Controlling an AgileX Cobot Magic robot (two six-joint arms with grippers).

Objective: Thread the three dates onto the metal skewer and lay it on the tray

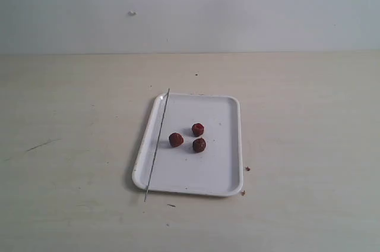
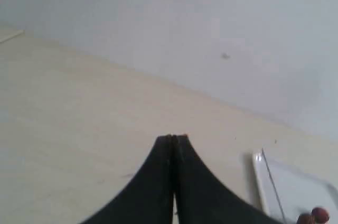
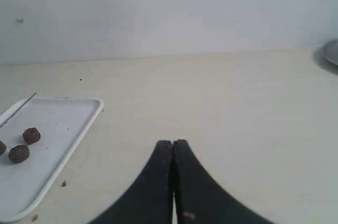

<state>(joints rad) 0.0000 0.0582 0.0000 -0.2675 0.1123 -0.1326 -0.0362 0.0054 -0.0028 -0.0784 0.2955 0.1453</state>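
Observation:
The white tray (image 1: 225,145) lies mid-table. Three dates sit loose on it, close together: one (image 1: 176,139) to the left, one (image 1: 198,129) farther back, one (image 1: 199,145) nearer. The thin metal skewer (image 1: 157,144) rests along the tray's left rim, its ends overhanging. Neither arm shows in the exterior view. My left gripper (image 2: 172,138) is shut and empty above bare table, with the tray (image 2: 317,192), the skewer (image 2: 274,187) and two dates (image 2: 319,214) off to one side. My right gripper (image 3: 172,142) is also shut and empty, apart from the tray (image 3: 63,123) and two dates (image 3: 31,135) (image 3: 19,154).
Tiny dark crumbs (image 1: 247,169) lie on the table beside the tray's right edge. A grey round object (image 3: 331,52) sits at the far edge of the right wrist view. A pale wall (image 1: 190,8) backs the table.

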